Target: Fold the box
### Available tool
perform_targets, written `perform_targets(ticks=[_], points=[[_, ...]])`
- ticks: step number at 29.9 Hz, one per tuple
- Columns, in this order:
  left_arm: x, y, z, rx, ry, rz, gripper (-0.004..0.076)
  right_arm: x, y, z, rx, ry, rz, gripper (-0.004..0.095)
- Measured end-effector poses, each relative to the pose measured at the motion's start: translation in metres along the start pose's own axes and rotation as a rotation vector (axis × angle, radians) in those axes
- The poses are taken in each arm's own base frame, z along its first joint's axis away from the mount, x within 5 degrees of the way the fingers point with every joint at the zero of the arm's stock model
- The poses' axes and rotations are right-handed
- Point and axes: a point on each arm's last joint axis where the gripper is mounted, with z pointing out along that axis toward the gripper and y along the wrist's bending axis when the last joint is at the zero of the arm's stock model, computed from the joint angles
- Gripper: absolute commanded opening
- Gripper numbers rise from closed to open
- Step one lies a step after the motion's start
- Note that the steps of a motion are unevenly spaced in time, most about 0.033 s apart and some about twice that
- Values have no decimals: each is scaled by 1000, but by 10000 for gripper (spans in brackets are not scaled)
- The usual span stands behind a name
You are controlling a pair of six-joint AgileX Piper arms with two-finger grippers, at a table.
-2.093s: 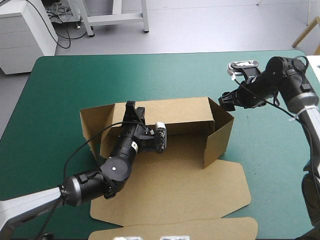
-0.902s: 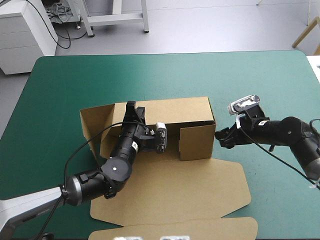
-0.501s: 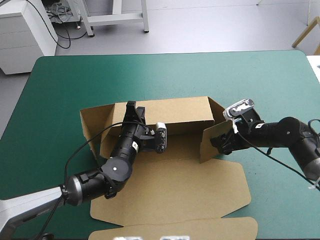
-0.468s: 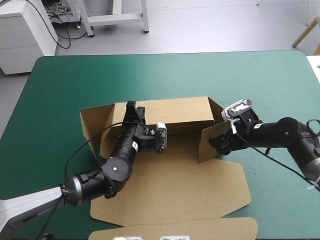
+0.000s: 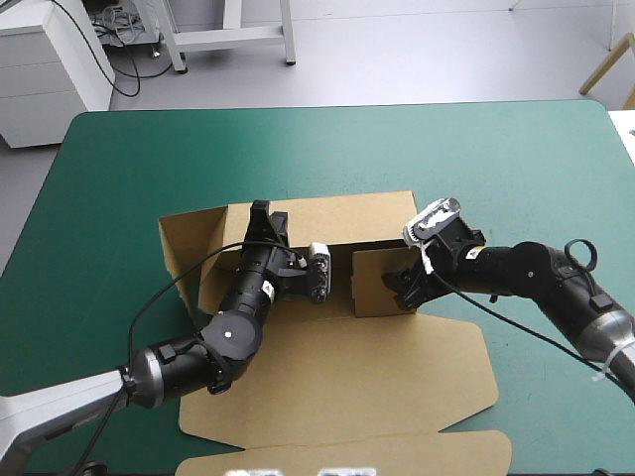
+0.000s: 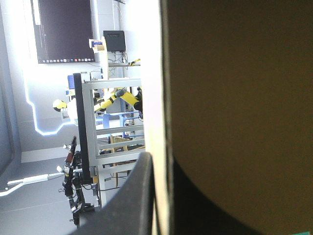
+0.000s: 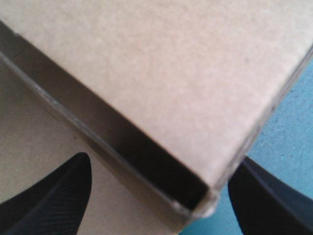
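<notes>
1. We find the brown box [image 5: 337, 367] at the middle of the teal-green desk [image 5: 119, 169], back wall upright, lid flat toward the near edge.
2. Our left gripper [image 5: 261, 220] has its fingers clamped on the back wall's top edge.
3. Our right gripper [image 5: 405, 288], fingers apart, straddles the right side flap's corner, the flap turned inward.

Bare teal-green cover [image 5: 327, 149] beyond and right of the box [image 5: 367, 367]; its upright walls [image 5: 342, 216] mid-table.

Brown box [image 5: 327, 387], teal-green table cover [image 5: 298, 149]
</notes>
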Motion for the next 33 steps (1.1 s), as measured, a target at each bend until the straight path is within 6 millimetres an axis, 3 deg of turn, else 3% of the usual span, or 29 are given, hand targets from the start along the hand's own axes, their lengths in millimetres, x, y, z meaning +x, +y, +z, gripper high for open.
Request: perform_targets(ticks=[4,10,13,19,23,29,33], points=[[0,0,0,0,1,0,-10,0,-1,1,20,-6,-14,457],[0,0,0,-2,5,-1,-10,0,-4,3,46,-9,-29,104],[1,0,0,-1,13,-4,-10,1,-5,3,50,-11,-19,-20],[2,0,0,-4,23,-42,-7,0,-6,3,57,-20,-4,-18],[2,0,0,-5,23,-58,55,0,-6,3,58,-21,-1,-18],[0,0,0,12,15,-87,328,0,-6,3,57,-20,0,-18],[-16,-1,-7,24,-34,-99,515,-1,-5,4,52,-24,19,-18]])
